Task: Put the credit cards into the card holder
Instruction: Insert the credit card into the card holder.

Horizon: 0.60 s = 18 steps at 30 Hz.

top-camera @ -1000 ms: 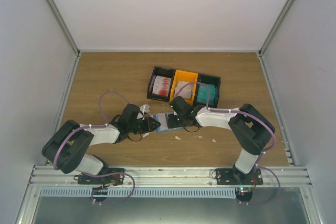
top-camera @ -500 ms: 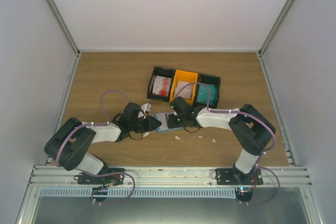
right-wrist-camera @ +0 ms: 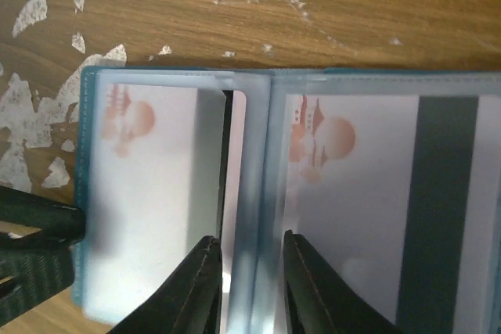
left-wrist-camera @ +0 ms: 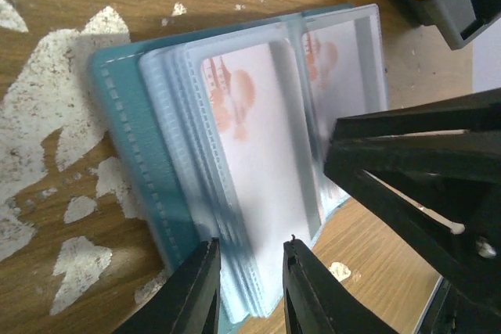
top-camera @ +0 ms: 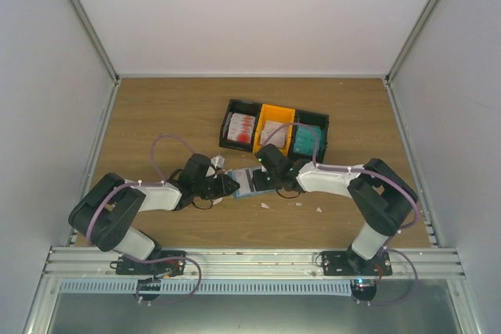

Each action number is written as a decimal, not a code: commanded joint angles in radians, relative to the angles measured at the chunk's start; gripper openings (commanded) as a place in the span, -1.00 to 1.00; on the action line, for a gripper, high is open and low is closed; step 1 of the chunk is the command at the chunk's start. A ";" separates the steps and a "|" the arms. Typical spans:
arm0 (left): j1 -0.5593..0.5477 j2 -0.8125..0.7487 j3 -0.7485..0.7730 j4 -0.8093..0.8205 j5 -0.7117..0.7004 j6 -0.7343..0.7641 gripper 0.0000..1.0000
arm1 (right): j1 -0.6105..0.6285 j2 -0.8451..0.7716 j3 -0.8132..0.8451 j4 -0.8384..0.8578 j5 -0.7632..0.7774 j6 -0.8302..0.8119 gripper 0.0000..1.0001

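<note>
The card holder (top-camera: 244, 185) lies open on the scuffed wooden table (top-camera: 156, 115), a teal stitched cover with clear plastic sleeves (left-wrist-camera: 258, 154) holding white credit cards (right-wrist-camera: 156, 193) printed in red. The left gripper (left-wrist-camera: 250, 291) stands narrowly parted over the sleeve edges; a grip cannot be told. The right gripper (right-wrist-camera: 246, 287) is parted astride the fold. Behind, the black bin (top-camera: 239, 127) holds red-and-white cards, the orange bin (top-camera: 275, 129) whitish ones.

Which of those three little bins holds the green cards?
The right-end black bin, beside the orange bin; the left black bin holds red-and-white cards instead.
</note>
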 commanded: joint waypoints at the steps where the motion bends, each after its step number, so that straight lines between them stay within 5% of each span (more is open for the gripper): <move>1: 0.002 0.011 0.018 0.031 -0.009 0.009 -0.51 | 0.008 -0.067 -0.037 -0.023 0.019 -0.017 -0.47; 13: 0.003 0.027 0.018 0.051 0.012 0.004 -0.53 | 0.031 0.028 0.022 -0.051 -0.023 -0.079 -0.44; 18: 0.002 0.007 0.015 0.049 0.014 0.008 -0.51 | 0.030 0.074 0.028 -0.112 0.081 -0.038 -0.71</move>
